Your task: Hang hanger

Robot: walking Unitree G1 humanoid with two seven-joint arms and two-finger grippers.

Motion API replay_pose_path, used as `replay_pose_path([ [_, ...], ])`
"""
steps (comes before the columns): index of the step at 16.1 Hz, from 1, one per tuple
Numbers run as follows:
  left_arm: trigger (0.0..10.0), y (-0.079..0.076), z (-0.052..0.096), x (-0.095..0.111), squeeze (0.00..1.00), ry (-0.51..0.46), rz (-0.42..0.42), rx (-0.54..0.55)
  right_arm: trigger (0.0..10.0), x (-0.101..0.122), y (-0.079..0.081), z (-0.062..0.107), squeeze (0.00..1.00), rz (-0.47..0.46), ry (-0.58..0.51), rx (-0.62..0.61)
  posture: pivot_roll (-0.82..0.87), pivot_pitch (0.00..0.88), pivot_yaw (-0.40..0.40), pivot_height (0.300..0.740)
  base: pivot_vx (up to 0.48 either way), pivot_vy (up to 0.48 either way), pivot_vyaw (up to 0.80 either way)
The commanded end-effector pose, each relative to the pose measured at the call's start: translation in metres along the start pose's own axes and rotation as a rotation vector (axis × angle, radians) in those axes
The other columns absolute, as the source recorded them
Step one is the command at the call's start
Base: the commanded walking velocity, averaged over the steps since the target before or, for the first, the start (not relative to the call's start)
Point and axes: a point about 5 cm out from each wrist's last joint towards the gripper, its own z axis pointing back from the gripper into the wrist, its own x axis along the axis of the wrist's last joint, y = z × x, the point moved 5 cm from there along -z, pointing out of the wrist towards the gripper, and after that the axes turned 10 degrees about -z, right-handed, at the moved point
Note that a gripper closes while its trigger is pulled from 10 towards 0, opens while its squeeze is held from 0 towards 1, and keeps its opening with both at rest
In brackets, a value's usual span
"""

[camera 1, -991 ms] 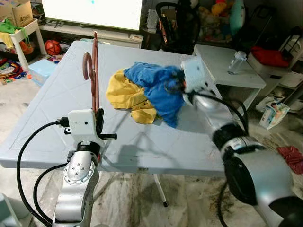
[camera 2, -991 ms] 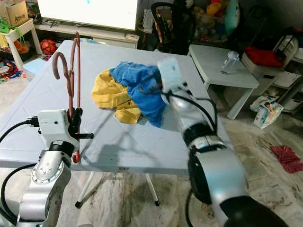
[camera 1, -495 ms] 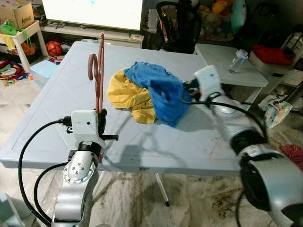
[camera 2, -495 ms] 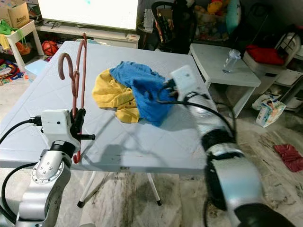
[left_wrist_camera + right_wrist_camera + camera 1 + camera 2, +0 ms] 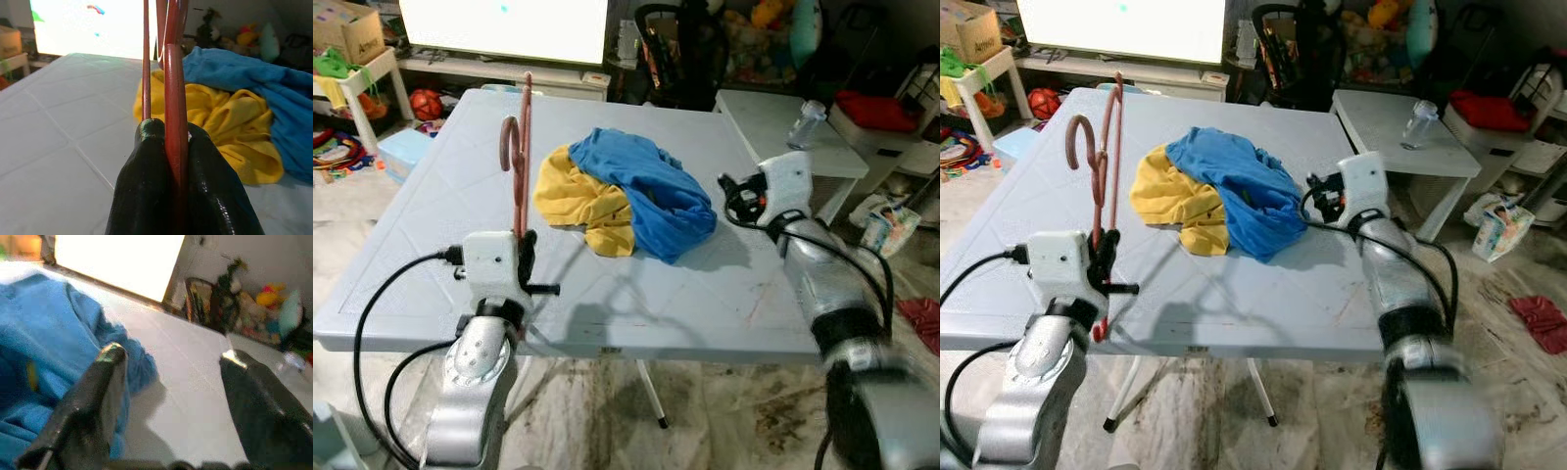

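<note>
The hanger [image 5: 517, 147] is a thin reddish-brown one, standing upright over the near-left part of the table [image 5: 431, 206], its hook curling at the top toward nine o'clock. The left gripper [image 5: 171, 147] holds it low on the frame, both black fingers [image 5: 146, 186] pressed tight against the rod with no gap between them. At about two o'clock from the hanger, near the table's middle, lies a heap of clothes: a blue garment [image 5: 651, 191] draped over a yellow garment [image 5: 573, 201], the two touching. Just beside the blue cloth, at its three o'clock, the right gripper [image 5: 168, 367] hovers above the table with its fingers [image 5: 93, 401] spread wide and nothing between them. Farther out at one o'clock stands a small white side table [image 5: 773, 122] with a clear bottle [image 5: 803, 125] on it.
</note>
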Motion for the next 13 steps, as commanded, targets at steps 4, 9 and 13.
replay_pose_path([
  [4,10.0,-0.008,0.010,-0.008,0.00,0.045,0.019,-0.067,10.0,-0.016,0.005,0.028,0.00,-0.105,0.017,-0.040,0.10,0.000,-0.101,0.740,0.000,0.000,0.00],
  [9,10.0,-0.019,0.005,0.001,0.00,0.008,-0.031,-0.116,10.0,-0.027,0.037,0.041,0.00,-0.197,0.083,0.031,0.11,0.000,-0.104,0.740,0.000,0.000,0.00],
  [13,10.0,-0.024,0.005,0.001,0.00,0.021,-0.032,-0.128,10.0,-0.032,0.042,0.043,0.00,-0.339,0.113,-0.026,0.12,0.000,-0.095,0.740,0.000,0.000,0.00],
])
